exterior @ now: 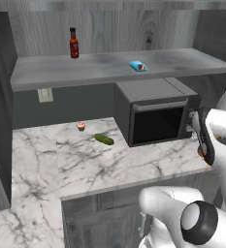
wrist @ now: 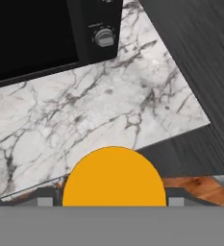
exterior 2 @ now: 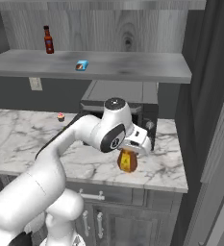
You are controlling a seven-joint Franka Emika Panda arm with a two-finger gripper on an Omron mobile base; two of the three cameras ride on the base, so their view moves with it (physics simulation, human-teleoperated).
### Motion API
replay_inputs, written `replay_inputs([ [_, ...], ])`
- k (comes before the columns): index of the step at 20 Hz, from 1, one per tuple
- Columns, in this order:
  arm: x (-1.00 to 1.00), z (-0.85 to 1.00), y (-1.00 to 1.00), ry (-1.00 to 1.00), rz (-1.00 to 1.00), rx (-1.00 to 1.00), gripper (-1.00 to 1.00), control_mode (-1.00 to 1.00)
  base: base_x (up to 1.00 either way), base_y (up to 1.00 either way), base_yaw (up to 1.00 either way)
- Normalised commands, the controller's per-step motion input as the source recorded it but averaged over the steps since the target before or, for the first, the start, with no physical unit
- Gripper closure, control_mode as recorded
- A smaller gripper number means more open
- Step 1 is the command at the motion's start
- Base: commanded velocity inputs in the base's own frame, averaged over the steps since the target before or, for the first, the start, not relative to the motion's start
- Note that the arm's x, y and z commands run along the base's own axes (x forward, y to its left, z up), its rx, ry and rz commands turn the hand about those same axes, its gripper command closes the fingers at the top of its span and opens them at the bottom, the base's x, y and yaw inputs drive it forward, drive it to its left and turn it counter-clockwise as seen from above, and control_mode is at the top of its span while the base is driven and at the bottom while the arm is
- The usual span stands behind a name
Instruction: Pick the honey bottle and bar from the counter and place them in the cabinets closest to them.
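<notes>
Honey bottle: amber honey bottle (exterior 2: 127, 161) hangs under the hand, lifted just clear of the counter near its front edge; in the hand view its round orange cap (wrist: 114, 177) sits between the finger tips.
Gripper: gripper (exterior 2: 132, 150) clenched on the honey bottle from above, one finger at each side of the cap; in the left base view the hand is seen edge-on, with only a sliver of orange (exterior: 200, 152) showing.
Counter: white marble counter (exterior 2: 31, 139) with grey veins, its front edge near the bottle and right corner farther right.
Microwave: dark microwave (exterior: 155, 115) stands just behind the hand, its knob (wrist: 104, 37) close ahead of the fingers.
Right side: dark wood-grain panel (exterior 2: 207, 72) rises at the counter's right end, near the bottle.
Bar: blue bar (exterior: 138, 66) lies flat on the cabinets' open shelf (exterior: 61, 70), above the microwave.
Sauce bottle: dark-red sauce bottle (exterior: 74, 43) upright on the same shelf, well left of the bar.
Counter clutter: small cupcake (exterior: 81, 126) and green pickle (exterior: 104, 139) left of the microwave, well apart from the bottle.
View differences: right base view shows the bottle's body and label; hand view shows only its cap from above; left base view shows the pickle, hidden behind the arm in the right base view.
</notes>
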Motion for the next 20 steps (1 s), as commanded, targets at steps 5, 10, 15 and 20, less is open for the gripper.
replay_inputs([
  [5, -0.6, 0.42, 0.52, -0.18, 0.0, -0.08, 1.0, -1.0, 0.0, 0.0, 0.0],
  [10, -0.47, 0.52, 0.44, 0.0, 0.0, -0.06, 1.0, -1.0, 0.0, 0.0, 0.0],
  [15, -0.44, 0.59, 0.38, 0.03, 0.0, -0.05, 1.0, -1.0, 0.0, 0.0, 0.0],
  [20, -0.45, 0.59, 0.31, 0.06, 0.0, -0.02, 1.0, -1.0, 0.0, 0.0, 0.0],
])
